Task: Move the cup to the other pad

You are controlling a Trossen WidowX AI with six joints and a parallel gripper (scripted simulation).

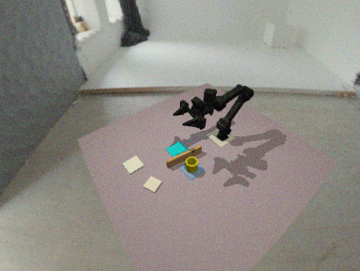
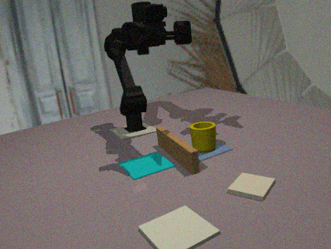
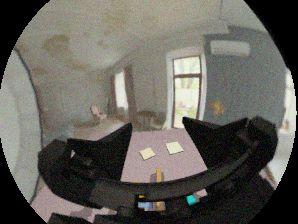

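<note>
The yellow cup (image 1: 192, 164) (image 2: 203, 137) stands upright on the blue pad (image 1: 191, 173) (image 2: 221, 151); we cannot make out the marbles inside. Its long axis is close to vertical. Beside it, a wooden bar (image 1: 183, 156) (image 2: 176, 148) (image 3: 159, 174) on edge separates the blue pad from the cyan pad (image 1: 177, 149) (image 2: 147, 165) (image 3: 192, 199), which we take as the destination. Two cream tiles (image 1: 133, 164) (image 1: 152, 184) (image 2: 179, 228) (image 2: 251, 185) (image 3: 174, 147) (image 3: 147, 153) lie farther out on the pink mat (image 1: 210, 210) (image 2: 69, 201) (image 3: 141, 167).

Governing relation: the cup lies well below the gripper (image 1: 178, 118) (image 2: 182, 32) (image 3: 157, 121), on the blue pad's side of the bar. We judge that the approach requires a sideways swing, a downward pitch and a descent.

The gripper is wide open and holds nothing. The single arm (image 1: 233, 107) (image 2: 125, 73) is raised and folded, its hand reaching forward about level (the wrist view faces the room, not the cup). After grasping, we should lift the cup over the bar and keep it upright; a tilt or a knock could spill the marbles.
</note>
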